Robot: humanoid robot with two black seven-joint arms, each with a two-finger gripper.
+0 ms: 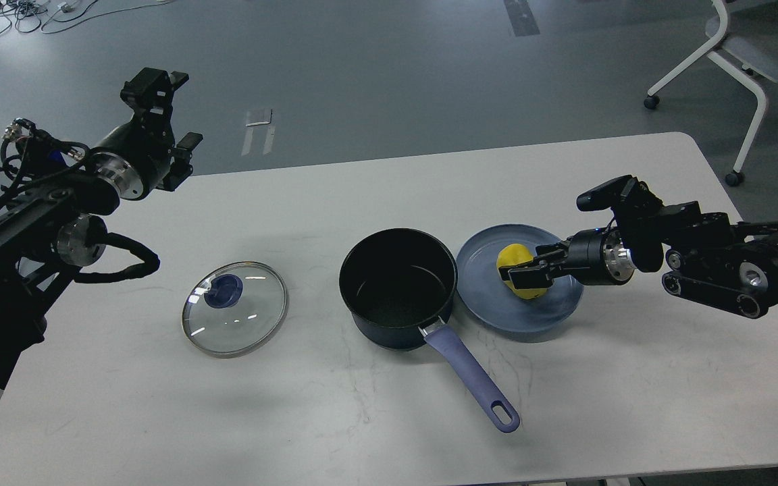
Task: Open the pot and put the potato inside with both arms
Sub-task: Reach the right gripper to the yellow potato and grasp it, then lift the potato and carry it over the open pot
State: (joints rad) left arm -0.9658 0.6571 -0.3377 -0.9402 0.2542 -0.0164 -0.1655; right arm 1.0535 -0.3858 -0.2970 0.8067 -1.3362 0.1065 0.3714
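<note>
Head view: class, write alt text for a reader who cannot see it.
The right gripper closes its jaws around the potato on the blue plate, beside the open pot. The glass lid lies left on the table; the left gripper is raised, empty.

The pot [399, 287] stands uncovered, its mouth unblocked from above. The lid [234, 308] lies well left of it, bare counter [375, 189] between and behind. The plate [490, 304] touches its right side; its handle [471, 374] crosses the near counter.

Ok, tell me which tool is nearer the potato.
Right. The right tool is at the potato on the plate; the left tool is raised far off, beyond the lid.
</note>
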